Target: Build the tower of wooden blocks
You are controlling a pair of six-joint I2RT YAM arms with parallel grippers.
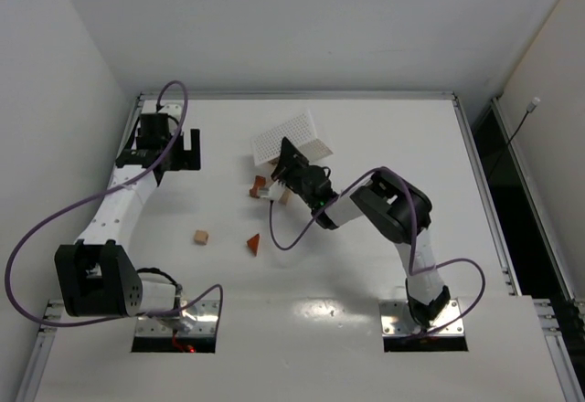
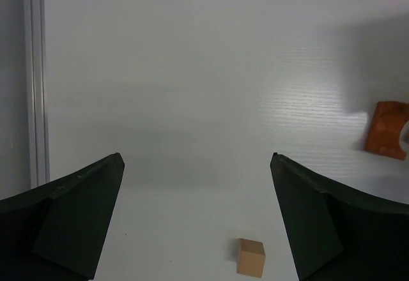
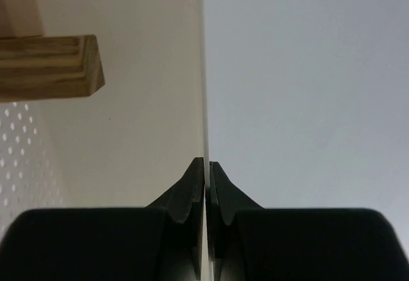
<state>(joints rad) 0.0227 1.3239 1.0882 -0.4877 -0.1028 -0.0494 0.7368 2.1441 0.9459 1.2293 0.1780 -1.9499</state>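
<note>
No block column stands in view; the wooden blocks lie loose. A tan cube (image 1: 201, 237) and a reddish-brown wedge (image 1: 254, 243) lie on the table's middle left. A reddish-brown block (image 1: 259, 185) and pale blocks (image 1: 277, 195) lie at the mouth of the tipped white plastic bin (image 1: 297, 134). My right gripper (image 1: 291, 168) is shut on the bin's thin wall (image 3: 204, 89); a pale bar (image 3: 48, 67) shows inside the bin. My left gripper (image 1: 190, 149) is open and empty at the far left; its view shows the cube (image 2: 250, 257) and the reddish-brown block (image 2: 386, 129).
The table's raised metal rim (image 1: 302, 96) runs along the back, and a rail (image 2: 35, 83) runs along the left side. The right arm's purple cable (image 1: 302, 224) loops over the table near the wedge.
</note>
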